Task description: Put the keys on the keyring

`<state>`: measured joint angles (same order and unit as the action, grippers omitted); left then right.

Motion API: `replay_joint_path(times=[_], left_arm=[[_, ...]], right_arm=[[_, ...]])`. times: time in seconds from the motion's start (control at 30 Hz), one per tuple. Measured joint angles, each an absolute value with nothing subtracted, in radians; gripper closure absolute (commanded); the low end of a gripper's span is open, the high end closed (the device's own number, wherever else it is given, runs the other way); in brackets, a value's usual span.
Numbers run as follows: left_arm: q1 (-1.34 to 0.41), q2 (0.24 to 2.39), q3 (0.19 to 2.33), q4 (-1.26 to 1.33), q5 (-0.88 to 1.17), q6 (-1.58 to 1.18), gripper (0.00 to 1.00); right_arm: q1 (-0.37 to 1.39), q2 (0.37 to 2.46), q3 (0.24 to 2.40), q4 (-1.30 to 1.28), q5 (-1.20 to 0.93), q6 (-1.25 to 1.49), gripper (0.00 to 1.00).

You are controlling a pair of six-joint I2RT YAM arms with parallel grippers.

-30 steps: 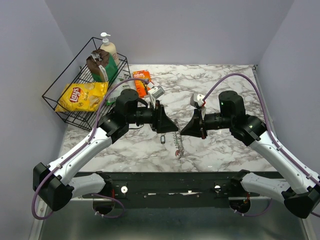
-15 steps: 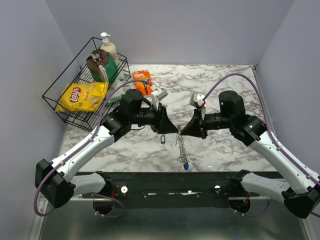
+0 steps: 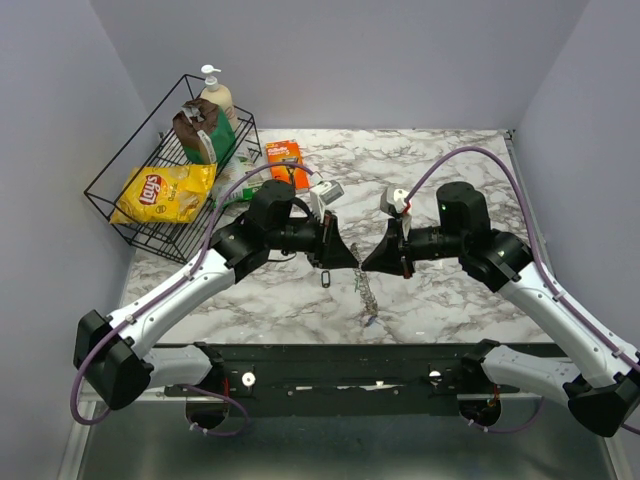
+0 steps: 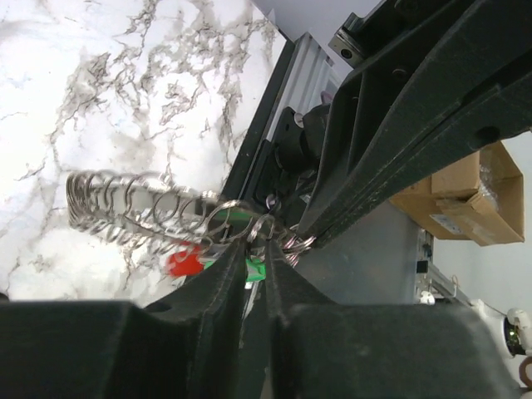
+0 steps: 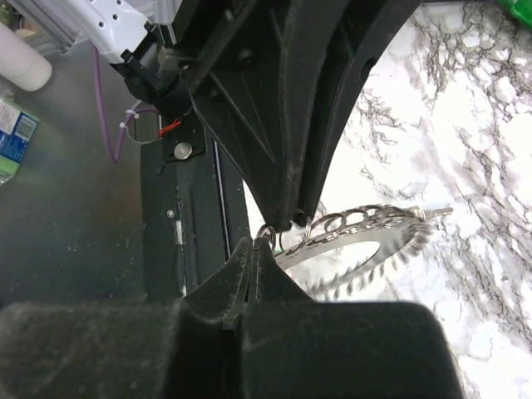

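Observation:
The keyring (image 3: 365,290), a grey wire coil, hangs over the table between the two gripper tips. My right gripper (image 3: 366,264) is shut on a small loop at the keyring's end (image 5: 366,241), its jaws pressed together (image 5: 256,245). My left gripper (image 3: 350,262) faces it tip to tip. Its jaws (image 4: 258,253) stand a narrow gap apart, with a small wire loop at their tips. Keys with a red tag (image 4: 183,263) and a green tag (image 4: 254,269) dangle under the coil (image 4: 133,204). A slim key with a dark oval loop (image 3: 326,279) lies on the marble below the left gripper.
A black wire basket (image 3: 120,200) at the back left holds a yellow chips bag (image 3: 160,192), a soap bottle (image 3: 215,95) and a brown pouch (image 3: 195,130). An orange pack (image 3: 285,160) lies just right of the basket. The black base rail (image 3: 340,365) runs along the near edge.
My left gripper has stayed close to the right gripper's tip, and its jaws have narrowed. The hanging keyring has swung. The right gripper has stayed shut and still.

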<state>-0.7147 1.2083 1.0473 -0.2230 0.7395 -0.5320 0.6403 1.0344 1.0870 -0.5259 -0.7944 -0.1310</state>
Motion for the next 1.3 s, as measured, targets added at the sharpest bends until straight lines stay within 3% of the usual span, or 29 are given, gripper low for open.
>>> replay_joint_path(times=[0.03, 0.13, 0.9, 1.3], left_arm=[[-0.720, 1.215, 1.050, -0.224, 0.738, -0.531, 0.95], [-0.734, 1.223, 1.055, -0.228, 0.732, -0.522, 1.00], [-0.795, 1.299, 1.333, -0.652, 0.554, -0.268, 1.00], [-0.817, 1.299, 1.352, -0.700, 0.503, -0.174, 1.00]], right_arm=[[0.640, 1.034, 1.087, -0.525, -0.793, -0.131, 0.99], [0.640, 1.034, 1.086, -0.524, -0.789, -0.131, 0.99], [0.649, 1.009, 1.008, -0.433, -0.805, -0.094, 0.99], [0.651, 0.972, 0.979, -0.410, -0.803, -0.094, 0.99]])
